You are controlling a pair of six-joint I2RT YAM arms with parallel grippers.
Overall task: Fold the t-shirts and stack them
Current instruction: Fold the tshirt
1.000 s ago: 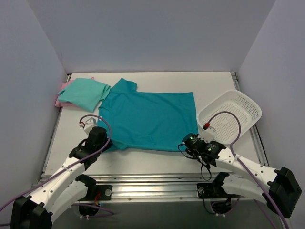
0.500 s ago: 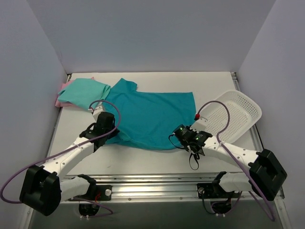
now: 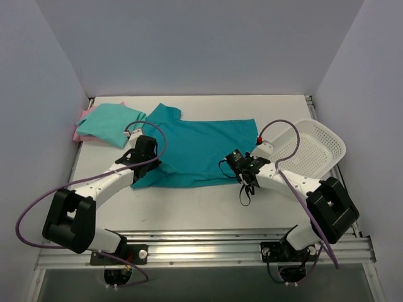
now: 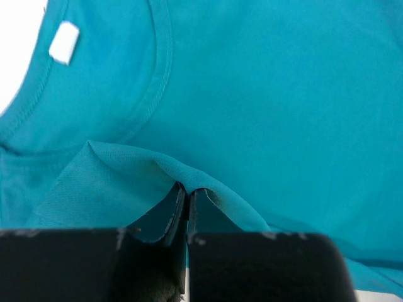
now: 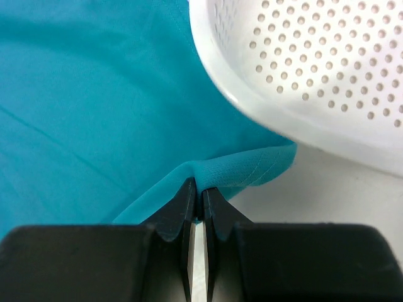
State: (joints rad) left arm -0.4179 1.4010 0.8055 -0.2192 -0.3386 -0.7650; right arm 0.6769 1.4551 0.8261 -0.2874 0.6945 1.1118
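1. Teal t-shirt (image 3: 203,146) spread across the middle of the surface (image 3: 189,204), near edge raised at two spots.
2. Left jaws pinched tight on a raised fold at the collar end.
3. Right jaws pinched tight on a raised corner just beside the white basket (image 3: 318,148).
4. Mint t-shirt (image 3: 110,123) folded atop pink t-shirt (image 3: 77,134), far-left corner.

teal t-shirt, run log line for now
teal t-shirt: near edge lifted | left hand: shut on it, collar end | right hand: shut on it, basket end
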